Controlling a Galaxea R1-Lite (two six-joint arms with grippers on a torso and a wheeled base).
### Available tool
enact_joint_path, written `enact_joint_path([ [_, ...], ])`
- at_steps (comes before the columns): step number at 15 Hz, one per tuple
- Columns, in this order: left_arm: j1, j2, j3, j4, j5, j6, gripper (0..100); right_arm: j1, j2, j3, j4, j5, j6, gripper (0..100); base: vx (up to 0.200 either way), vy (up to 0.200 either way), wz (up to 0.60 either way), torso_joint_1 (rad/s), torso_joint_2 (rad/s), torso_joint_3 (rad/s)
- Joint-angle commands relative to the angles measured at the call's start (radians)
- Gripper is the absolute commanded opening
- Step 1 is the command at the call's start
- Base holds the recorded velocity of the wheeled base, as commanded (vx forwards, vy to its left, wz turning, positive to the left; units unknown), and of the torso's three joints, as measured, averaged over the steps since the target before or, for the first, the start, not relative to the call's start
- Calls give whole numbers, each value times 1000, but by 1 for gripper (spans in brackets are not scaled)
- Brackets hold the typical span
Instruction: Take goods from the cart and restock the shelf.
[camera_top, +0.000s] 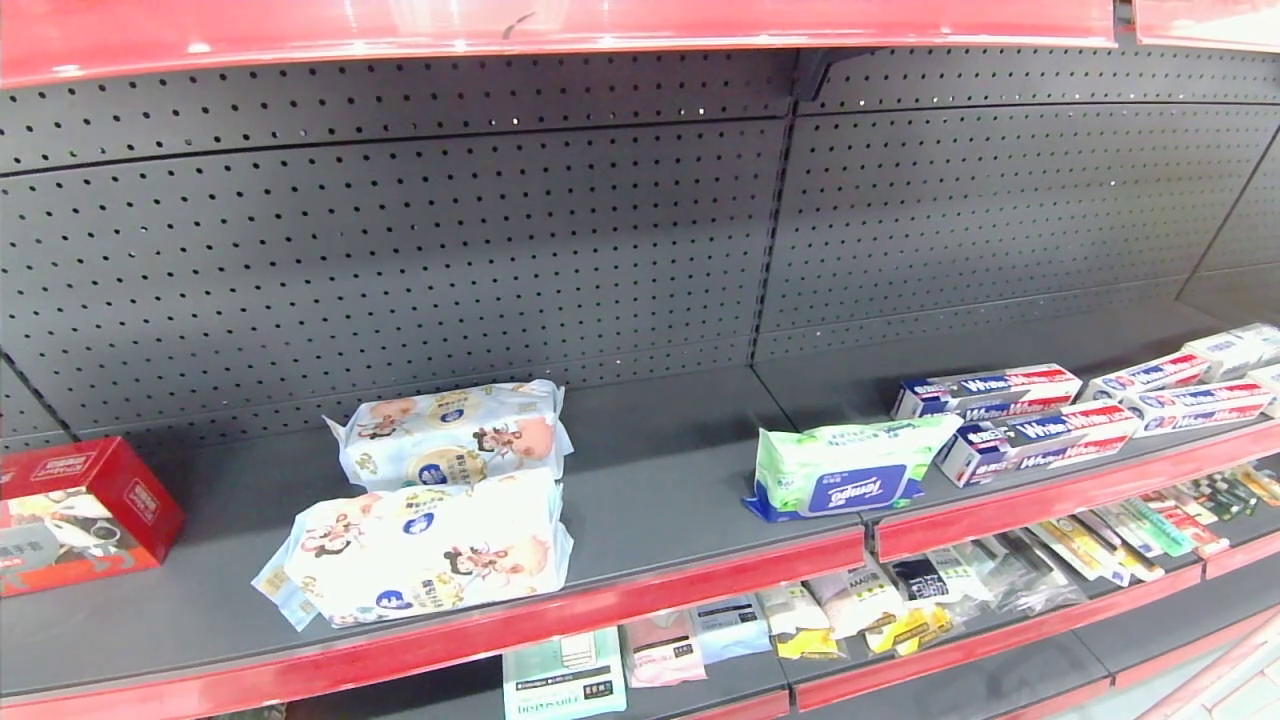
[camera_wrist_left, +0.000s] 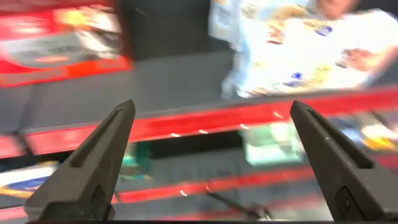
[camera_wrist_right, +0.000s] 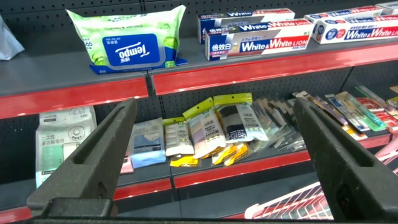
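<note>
Left gripper (camera_wrist_left: 211, 104) hangs spread wide and empty before the red front lip of the shelf (camera_top: 660, 490), facing a red box (camera_top: 80, 510) at the board's left end and, near it, two cartoon-printed soft packs, one (camera_top: 450, 430) behind the other (camera_top: 425, 545). Farther right on the same shelf lies a green wipes pack (camera_top: 850, 468), just beside a row of toothpaste boxes (camera_top: 1010, 420). Right gripper (camera_wrist_right: 214, 101) is likewise spread wide with nothing held, level with the hanging packets (camera_wrist_right: 211, 127) on the board below, near the wire rim of the cart (camera_wrist_right: 292, 208).
</note>
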Motion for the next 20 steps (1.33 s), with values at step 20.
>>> enact_joint_path([
  [20, -9, -188, 265, -223, 33, 0, 100, 0, 0, 0, 0, 2, -2, 100, 0, 0, 0, 0, 0, 0],
])
